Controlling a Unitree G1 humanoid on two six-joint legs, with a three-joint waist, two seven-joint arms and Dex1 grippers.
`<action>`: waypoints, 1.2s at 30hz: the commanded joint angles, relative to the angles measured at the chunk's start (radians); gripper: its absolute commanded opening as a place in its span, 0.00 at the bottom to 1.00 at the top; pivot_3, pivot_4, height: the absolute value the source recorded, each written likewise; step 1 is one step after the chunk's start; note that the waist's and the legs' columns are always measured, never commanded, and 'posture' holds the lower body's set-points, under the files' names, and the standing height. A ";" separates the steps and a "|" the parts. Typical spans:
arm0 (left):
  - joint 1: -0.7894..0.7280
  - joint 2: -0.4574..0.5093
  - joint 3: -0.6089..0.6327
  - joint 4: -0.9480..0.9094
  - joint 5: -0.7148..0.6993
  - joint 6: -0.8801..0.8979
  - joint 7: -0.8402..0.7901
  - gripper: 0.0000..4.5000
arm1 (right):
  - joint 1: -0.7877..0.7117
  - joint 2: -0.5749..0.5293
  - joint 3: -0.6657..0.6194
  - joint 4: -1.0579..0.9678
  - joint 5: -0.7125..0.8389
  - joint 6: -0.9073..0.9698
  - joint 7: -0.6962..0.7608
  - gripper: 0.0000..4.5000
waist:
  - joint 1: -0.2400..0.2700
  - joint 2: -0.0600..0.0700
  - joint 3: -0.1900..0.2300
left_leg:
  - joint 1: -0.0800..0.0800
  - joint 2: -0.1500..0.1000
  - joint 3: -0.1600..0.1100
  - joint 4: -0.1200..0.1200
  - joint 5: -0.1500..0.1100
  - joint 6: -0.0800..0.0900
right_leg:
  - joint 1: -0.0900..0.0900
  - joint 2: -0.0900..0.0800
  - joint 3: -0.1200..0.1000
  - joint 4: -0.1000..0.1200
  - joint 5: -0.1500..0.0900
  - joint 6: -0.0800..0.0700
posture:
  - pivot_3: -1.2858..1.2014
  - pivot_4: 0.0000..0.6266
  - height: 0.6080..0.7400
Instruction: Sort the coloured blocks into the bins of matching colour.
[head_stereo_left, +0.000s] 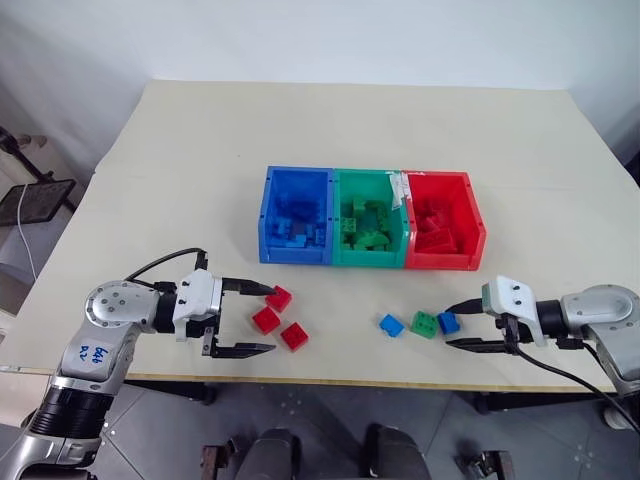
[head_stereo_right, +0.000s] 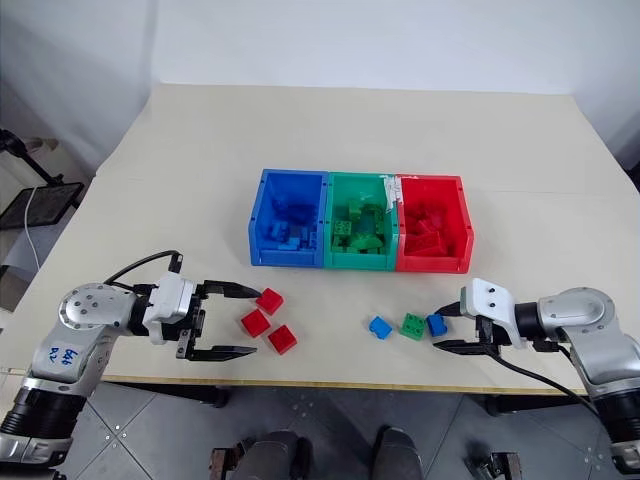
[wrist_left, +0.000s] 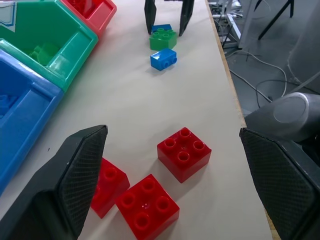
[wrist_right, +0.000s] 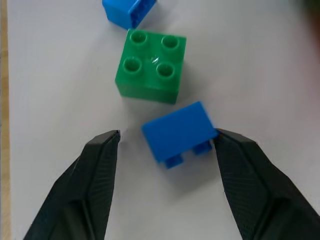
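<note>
On the table (head_stereo_left: 150, 160), the joined blue bin (head_stereo_left: 295, 215), green bin (head_stereo_left: 367, 218) and red bin (head_stereo_left: 443, 220) are seen in a row, each already holding blocks. The left end effector (head_stereo_left: 258, 318) is spread wide and empty around three red blocks (head_stereo_left: 280, 320) near the front edge. The right end effector (wrist_right: 165, 145) is partly open, straddling a tipped blue block (wrist_right: 179, 131); one finger (wrist_right: 240, 160) touches it, the other stands apart. A green block (wrist_right: 150, 65) lies just beyond, then another blue block (wrist_right: 127, 11).

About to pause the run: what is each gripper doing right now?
Left gripper: open, empty, beside three red blocks.
Right gripper: open around a tipped blue block, not clamped.
</note>
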 joint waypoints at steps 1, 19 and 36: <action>-0.003 0.000 0.009 -0.024 -0.001 -0.018 0.003 1.00 | -0.025 0.014 0.007 0.026 -0.023 -0.044 -0.008 0.72 | -0.002 0.000 0.000 | 0.000 0.000 0.000 0.000 0.000 0.000 | 0.000 0.000 0.000 0.000 0.000 0.000 | 0.52 0.24 1.00; -0.015 -0.015 0.029 -0.022 -0.005 -0.008 0.055 1.00 | -0.012 0.019 -0.067 0.012 0.068 -0.037 0.017 0.36 | -0.001 0.000 0.000 | 0.001 0.001 0.001 0.000 0.000 0.000 | 0.000 0.001 0.000 0.000 0.000 0.000 | 0.52 0.24 1.00; 0.123 0.011 0.260 0.059 -0.005 -0.008 0.235 1.00 | -0.683 0.484 0.196 -0.062 0.063 0.560 -0.517 0.36 | -0.028 0.001 0.001 | -0.005 0.005 -0.007 -0.001 -0.003 -0.005 | -0.015 0.004 0.001 0.010 0.000 -0.002 | 0.52 0.24 1.00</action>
